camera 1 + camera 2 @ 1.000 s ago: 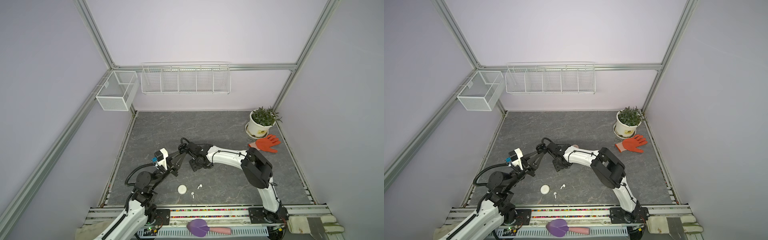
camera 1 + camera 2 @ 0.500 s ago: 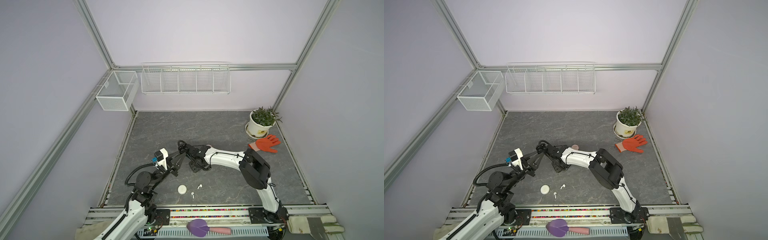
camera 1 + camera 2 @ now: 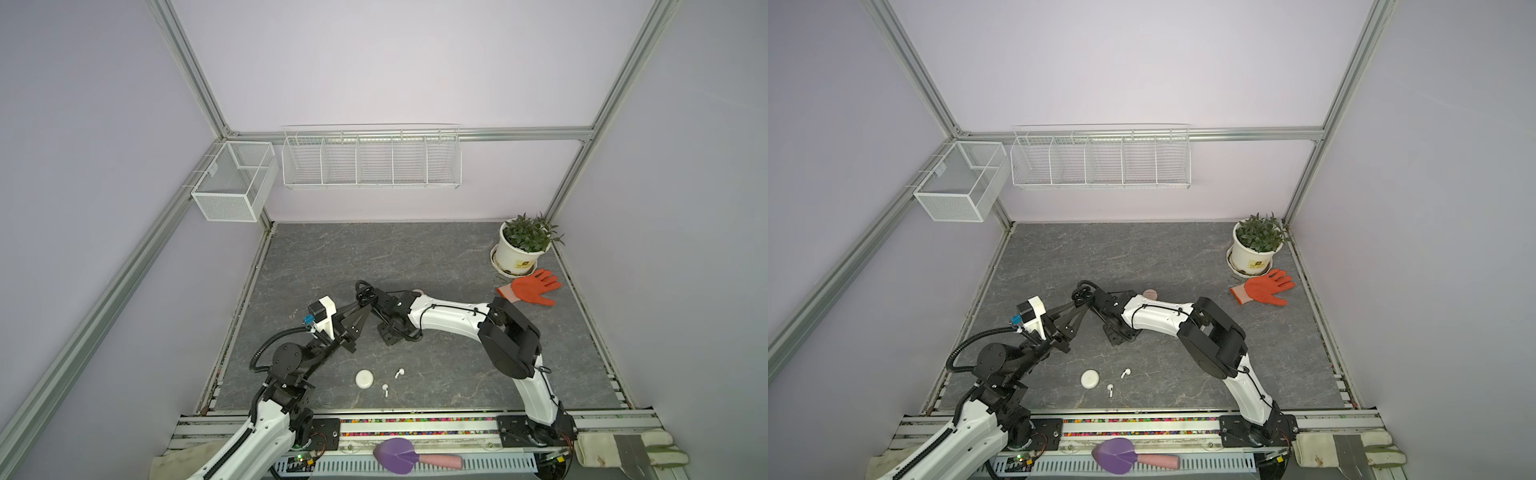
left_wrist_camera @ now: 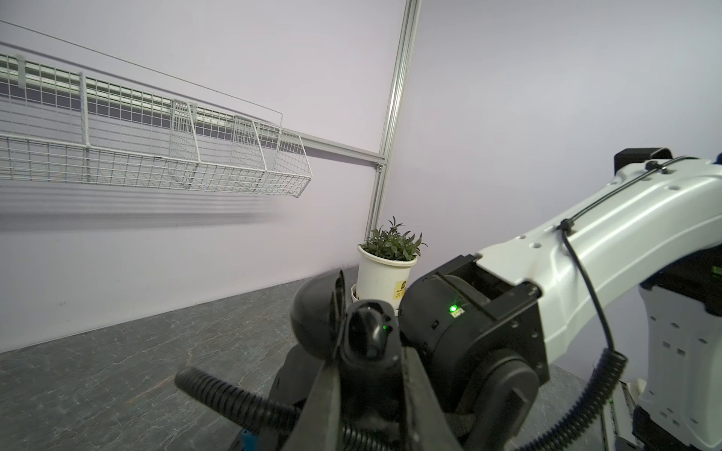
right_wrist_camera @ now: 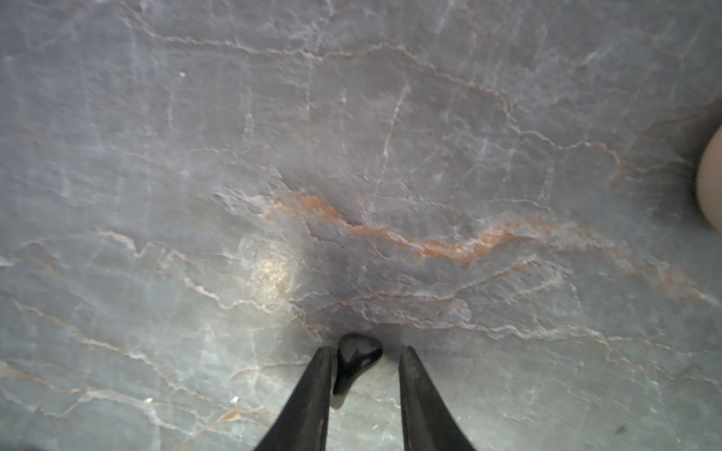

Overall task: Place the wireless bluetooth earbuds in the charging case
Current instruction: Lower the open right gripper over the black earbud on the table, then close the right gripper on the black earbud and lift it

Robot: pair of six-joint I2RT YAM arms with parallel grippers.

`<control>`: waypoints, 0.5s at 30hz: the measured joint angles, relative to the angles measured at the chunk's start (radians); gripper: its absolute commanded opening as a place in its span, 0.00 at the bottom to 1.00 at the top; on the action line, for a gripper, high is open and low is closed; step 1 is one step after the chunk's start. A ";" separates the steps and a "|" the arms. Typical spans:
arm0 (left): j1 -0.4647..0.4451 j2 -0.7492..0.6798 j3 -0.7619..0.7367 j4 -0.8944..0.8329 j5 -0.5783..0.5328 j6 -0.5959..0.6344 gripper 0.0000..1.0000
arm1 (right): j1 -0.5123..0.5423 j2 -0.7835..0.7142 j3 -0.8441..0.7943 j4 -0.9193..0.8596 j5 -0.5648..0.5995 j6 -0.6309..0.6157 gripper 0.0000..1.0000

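Note:
My left gripper (image 4: 369,353) is shut on an open black charging case (image 4: 367,332), held above the table; in both top views it hangs left of centre (image 3: 365,293) (image 3: 1082,295). My right gripper (image 5: 365,365) points straight down at the table (image 3: 390,338). A black earbud (image 5: 357,357) lies between its open fingers. The earbud rests against one finger, with a gap to the other. Two white earbuds (image 3: 400,372) (image 3: 385,389) lie near the front beside a closed round white case (image 3: 365,379).
A pale pink case (image 3: 1150,294) sits just behind the right arm and shows at the edge of the right wrist view (image 5: 711,179). A potted plant (image 3: 524,245) and an orange glove (image 3: 532,289) are at the back right. Wire baskets (image 3: 370,156) hang on the wall.
The right gripper's fingers have drawn closer together around the black earbud, and its wrist has shifted slightly left. The left gripper has kept still with the black case.

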State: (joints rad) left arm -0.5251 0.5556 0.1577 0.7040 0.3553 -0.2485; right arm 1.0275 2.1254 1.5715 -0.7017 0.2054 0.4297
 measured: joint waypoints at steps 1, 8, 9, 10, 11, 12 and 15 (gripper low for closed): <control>0.000 0.000 0.000 0.000 0.000 0.000 0.00 | 0.000 0.000 0.000 0.000 0.000 0.000 0.32; 0.000 0.002 0.000 0.000 0.000 0.000 0.00 | -0.008 0.008 0.003 0.002 -0.017 0.004 0.32; 0.000 0.002 0.000 0.000 0.000 0.000 0.00 | -0.010 0.010 0.007 0.002 -0.019 0.005 0.32; 0.000 0.002 0.000 0.000 0.000 0.000 0.00 | -0.011 0.013 0.011 0.003 -0.022 0.006 0.32; 0.000 0.002 0.000 0.000 0.000 0.000 0.00 | -0.011 0.015 0.014 0.002 -0.023 0.008 0.32; 0.000 0.002 0.000 0.000 0.000 0.000 0.00 | -0.011 0.016 0.017 0.004 -0.027 0.008 0.32; 0.000 0.002 0.000 0.000 0.000 0.000 0.00 | -0.013 0.019 0.019 0.003 -0.030 0.009 0.32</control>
State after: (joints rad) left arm -0.5251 0.5571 0.1577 0.7040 0.3550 -0.2485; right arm 1.0149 2.1441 1.5909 -0.6983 0.1757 0.4385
